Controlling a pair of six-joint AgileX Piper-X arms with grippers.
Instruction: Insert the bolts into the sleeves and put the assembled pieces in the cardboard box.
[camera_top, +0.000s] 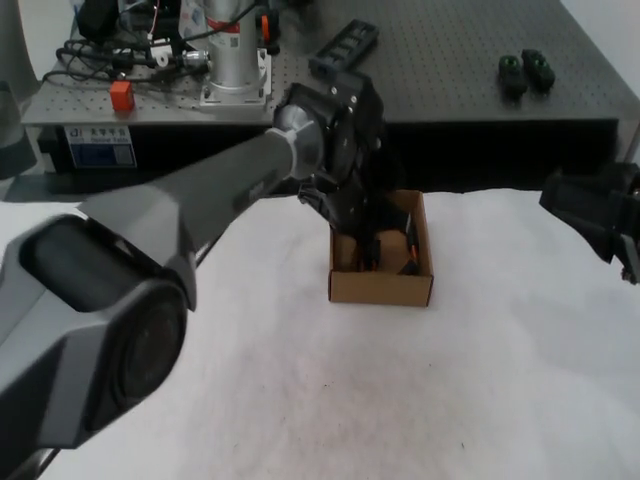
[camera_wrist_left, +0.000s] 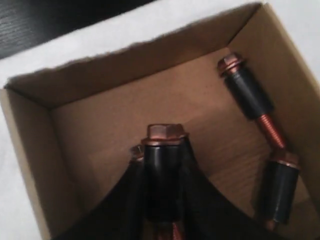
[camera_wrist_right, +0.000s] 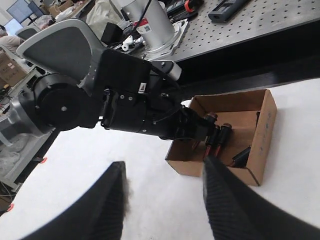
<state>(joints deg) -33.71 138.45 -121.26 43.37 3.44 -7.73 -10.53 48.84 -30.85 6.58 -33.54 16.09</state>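
- At the left, the left gripper (camera_wrist_left: 162, 175) reached down inside the cardboard box (camera_wrist_left: 125, 70). Its 2 dark fingers were pinched narrowly around the held piece (camera_wrist_left: 166, 133), a bolt seated in a sleeve, hanging upright over the left half of the box.
- Toward the right side of the box, 2 finished pieces lay on the floor. The first piece (camera_wrist_left: 247, 95) lay at a slant with its threaded tip poking out. The second piece (camera_wrist_left: 280, 190) lay just beside that tip, close to the box wall.
- Farthest right, the right gripper (camera_wrist_right: 167, 200) hovered over the white cloth (camera_top: 300, 400), well apart from the box. Its fingers were spread wide and held nothing.
- Risk, as a judgement: the bolt seemed only slid into its sleeve, so a drop from height could shake the 2 parts loose.
- A further risk: the box looked light, and a finger catching its wall on the way out could drag or tip it.
- Materials: the bolts were copper-coloured metal with 6-sided flanged heads and threaded shanks.
- The sleeves were smooth, matte black cylinders.
- The box was plain brown cardboard with raw-cut edges.
- The cloth looked soft and slightly fuzzy.
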